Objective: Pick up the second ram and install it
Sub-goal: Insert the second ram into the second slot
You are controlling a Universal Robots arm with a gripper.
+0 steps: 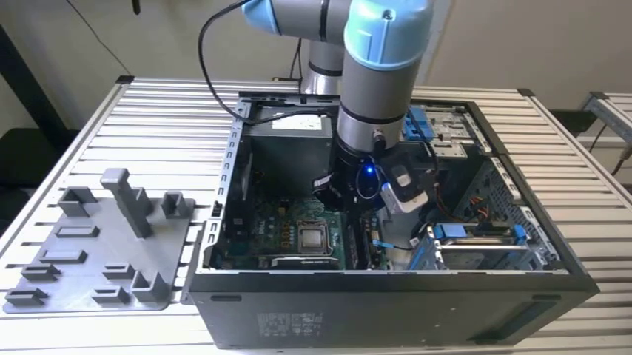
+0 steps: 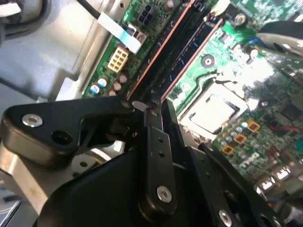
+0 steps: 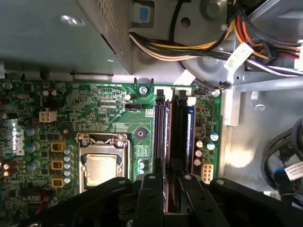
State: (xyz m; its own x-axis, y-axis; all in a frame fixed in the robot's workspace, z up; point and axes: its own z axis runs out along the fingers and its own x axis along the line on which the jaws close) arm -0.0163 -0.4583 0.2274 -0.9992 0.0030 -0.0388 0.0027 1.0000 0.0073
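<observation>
My gripper reaches down inside the open computer case, low over the green motherboard. Its black fingers are drawn close together on a thin dark stick seen edge-on, the second ram. The stick runs along the long memory sockets beside the processor socket. In the first wrist view the gripper sits at one end of the second ram, which stands in line with a socket. How deep it sits in the socket is hidden. A neighbouring socket lies right beside it.
The black case walls close in around the arm. Bundled cables and a grey metal box lie beyond the sockets' far ends. A grey tray with upright blocks stands on the slatted table at the exterior view's left.
</observation>
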